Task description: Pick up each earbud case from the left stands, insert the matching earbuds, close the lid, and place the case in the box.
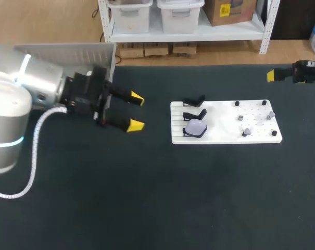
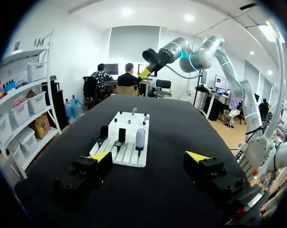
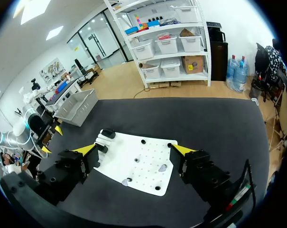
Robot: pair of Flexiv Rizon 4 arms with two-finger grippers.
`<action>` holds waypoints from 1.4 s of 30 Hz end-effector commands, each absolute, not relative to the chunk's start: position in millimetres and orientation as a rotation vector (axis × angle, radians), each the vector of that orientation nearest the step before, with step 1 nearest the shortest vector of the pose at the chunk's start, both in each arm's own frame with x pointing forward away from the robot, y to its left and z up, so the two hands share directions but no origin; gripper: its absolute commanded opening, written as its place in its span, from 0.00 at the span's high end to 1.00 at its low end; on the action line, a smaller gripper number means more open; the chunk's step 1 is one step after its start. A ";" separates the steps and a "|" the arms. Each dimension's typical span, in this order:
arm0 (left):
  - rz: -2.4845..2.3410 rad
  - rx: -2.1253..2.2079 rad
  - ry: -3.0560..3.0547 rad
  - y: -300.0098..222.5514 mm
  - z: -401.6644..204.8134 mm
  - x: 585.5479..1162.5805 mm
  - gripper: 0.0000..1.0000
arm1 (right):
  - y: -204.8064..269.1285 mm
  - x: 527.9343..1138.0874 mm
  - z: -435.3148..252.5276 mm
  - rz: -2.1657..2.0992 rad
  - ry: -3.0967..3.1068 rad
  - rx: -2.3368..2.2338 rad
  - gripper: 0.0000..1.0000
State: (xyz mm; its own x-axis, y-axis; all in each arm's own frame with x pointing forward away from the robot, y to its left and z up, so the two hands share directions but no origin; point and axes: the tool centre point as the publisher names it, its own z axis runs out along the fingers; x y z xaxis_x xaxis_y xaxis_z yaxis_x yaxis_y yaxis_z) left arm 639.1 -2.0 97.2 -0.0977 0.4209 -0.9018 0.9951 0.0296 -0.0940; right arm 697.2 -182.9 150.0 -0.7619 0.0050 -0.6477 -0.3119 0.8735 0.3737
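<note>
A white board (image 1: 225,130) lies right of the table's middle, with three black stands along its left edge. The nearest stand holds a lavender earbud case (image 1: 196,128); the other two stands (image 1: 194,107) are bare. Small earbuds (image 1: 244,132) sit among the pegs on the board's right half. My left gripper (image 1: 136,112) hovers open to the left of the board, pointing at it. In the left wrist view the case (image 2: 140,137) stands ahead of my open left gripper (image 2: 149,156). My right gripper (image 1: 274,75) is at the far right edge; in its own view it is open (image 3: 134,149) above the board (image 3: 138,164).
A grey box (image 1: 68,52) sits at the back left, behind my left arm, and shows as the box (image 3: 77,107) beyond the board in the right wrist view. The dark tabletop (image 1: 162,198) stretches in front of the board.
</note>
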 end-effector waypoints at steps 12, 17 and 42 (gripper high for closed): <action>-1.036 1.466 1.592 -63.6 66.6 635.5 0.06 | -183.3 697.7 149.3 0.621 2.369 -0.222 0.00; -1.043 1.503 1.597 -76.5 59.9 639.8 0.09 | -183.3 697.7 149.3 0.621 2.369 -0.222 0.00; -1.080 1.532 1.612 -100.3 30.4 647.4 0.27 | -183.3 697.7 149.3 0.621 2.369 -0.222 0.00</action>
State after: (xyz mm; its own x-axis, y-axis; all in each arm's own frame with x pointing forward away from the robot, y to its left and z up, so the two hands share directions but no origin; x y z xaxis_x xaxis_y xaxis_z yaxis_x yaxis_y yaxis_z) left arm 643.1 -97.2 33.3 -0.0993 0.4507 -0.8871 0.9922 -0.0223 -0.1224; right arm 697.2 -182.9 150.0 -0.7619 0.0049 -0.6477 -0.3120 0.8735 0.3737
